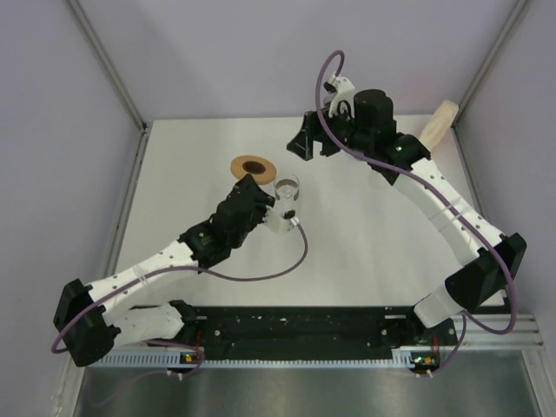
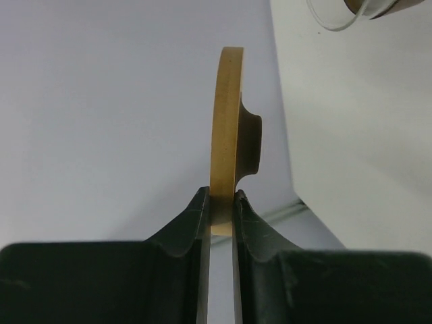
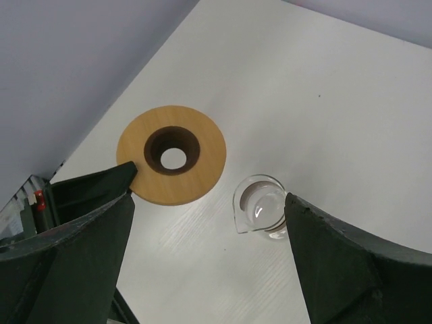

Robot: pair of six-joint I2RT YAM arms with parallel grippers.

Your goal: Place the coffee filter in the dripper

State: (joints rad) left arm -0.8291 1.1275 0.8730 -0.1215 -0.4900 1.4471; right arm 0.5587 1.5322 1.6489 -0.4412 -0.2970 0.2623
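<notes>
Dripper ring [image 2: 226, 128] of wood clamped at its rim in left gripper [image 2: 221, 197], glass beaker [image 3: 260, 212] near it, right gripper [image 3: 210, 189] spread wide, beige cone [image 1: 437, 122], possibly the filter, beside right arm.

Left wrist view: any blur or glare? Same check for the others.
Left wrist: wooden ring sharp edge-on, left claw dark, little detail. Right wrist: small glint inside the glass, right claw nearly black. Top: even light, faint shadows.
</notes>
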